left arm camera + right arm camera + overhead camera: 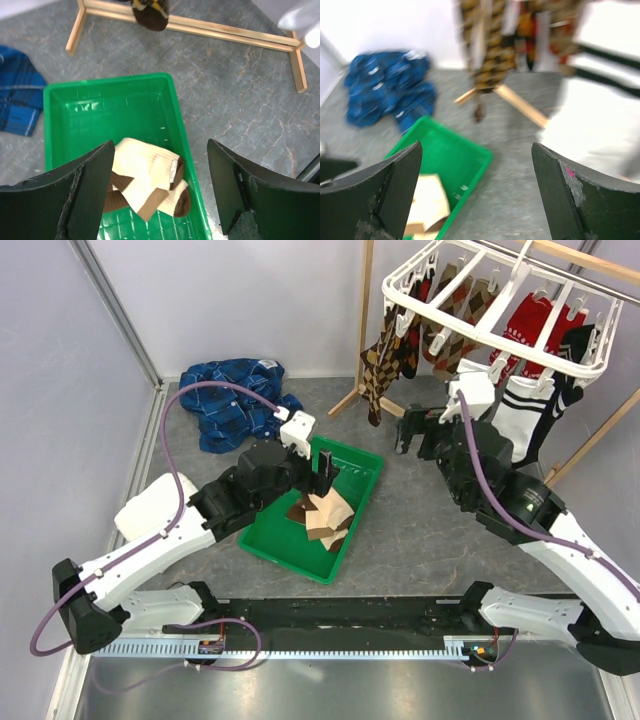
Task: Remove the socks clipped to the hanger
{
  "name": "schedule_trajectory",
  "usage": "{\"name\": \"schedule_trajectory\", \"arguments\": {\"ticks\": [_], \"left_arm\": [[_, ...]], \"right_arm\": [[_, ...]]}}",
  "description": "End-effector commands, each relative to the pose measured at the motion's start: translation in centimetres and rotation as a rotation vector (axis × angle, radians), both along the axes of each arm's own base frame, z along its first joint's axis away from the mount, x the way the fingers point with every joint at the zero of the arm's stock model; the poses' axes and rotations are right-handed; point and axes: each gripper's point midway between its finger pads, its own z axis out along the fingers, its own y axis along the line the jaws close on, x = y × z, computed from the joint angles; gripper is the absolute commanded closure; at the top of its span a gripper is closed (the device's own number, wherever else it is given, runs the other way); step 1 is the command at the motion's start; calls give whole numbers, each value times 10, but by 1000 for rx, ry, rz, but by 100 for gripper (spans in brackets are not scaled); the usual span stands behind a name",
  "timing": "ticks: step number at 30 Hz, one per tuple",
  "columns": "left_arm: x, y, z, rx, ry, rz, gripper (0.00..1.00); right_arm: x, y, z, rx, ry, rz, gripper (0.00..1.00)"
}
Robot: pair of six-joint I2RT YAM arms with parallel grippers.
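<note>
The white grid hanger point(500, 285) hangs at the top right on a wooden stand. Clipped to it are brown argyle socks point(380, 365), red patterned socks point(535, 325), a white sock with black stripes point(515, 410) and a black sock point(575, 355). Two tan-and-brown socks point(145, 175) lie loose in the green tray point(100, 110). My left gripper point(160, 185) hovers open high above them, holding nothing. My right gripper point(477, 190) is open and empty over the table, left of the white striped sock point(600, 115) and below the argyle socks point(485, 55).
A crumpled blue plaid cloth point(235, 400) lies at the back left by the wall. The stand's wooden foot bars point(200, 27) cross the table behind the tray point(345, 540). Grey walls close the left and back sides.
</note>
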Motion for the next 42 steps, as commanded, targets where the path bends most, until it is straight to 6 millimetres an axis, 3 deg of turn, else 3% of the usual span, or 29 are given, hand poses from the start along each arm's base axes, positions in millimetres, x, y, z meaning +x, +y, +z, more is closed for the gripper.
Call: {"name": "schedule_trajectory", "arguments": {"ticks": [1, 3, 9, 16, 20, 26, 29, 30, 33, 35, 37, 41, 42], "left_arm": [[-5, 2, 19, 9, -134, -76, 18], [-9, 4, 15, -1, -144, -85, 18], [-18, 12, 32, -39, -182, -93, 18], [-20, 15, 37, -50, -196, -91, 18], [-21, 17, 37, -48, -201, -85, 18], [-19, 20, 37, -42, -206, -71, 18], [-19, 21, 37, -43, -205, -63, 18], [-19, 21, 37, -43, -205, -61, 18], [-19, 23, 37, -41, -210, -59, 18], [-17, 23, 35, -34, -208, -52, 18], [-17, 23, 35, -33, -207, -53, 18], [-19, 22, 35, -37, -210, -63, 18], [-19, 22, 34, -35, -210, -63, 18]], "right_arm": [[-3, -57, 38, -31, -48, -268, 2], [-1, -64, 48, -57, -44, -325, 2], [3, -89, 46, -153, -37, -533, 2], [23, -97, 17, -226, 16, -596, 2], [35, -101, -14, -276, 67, -615, 2], [38, -110, -31, -289, 77, -698, 4], [40, -117, -35, -291, 80, -727, 19], [40, -119, -37, -290, 83, -733, 31], [40, -125, -40, -291, 88, -745, 47], [40, -127, -40, -286, 89, -747, 52], [39, -126, -38, -280, 89, -723, 64], [39, -114, -34, -230, 90, -620, 100], [37, -113, -31, -215, 88, -597, 100]]}}
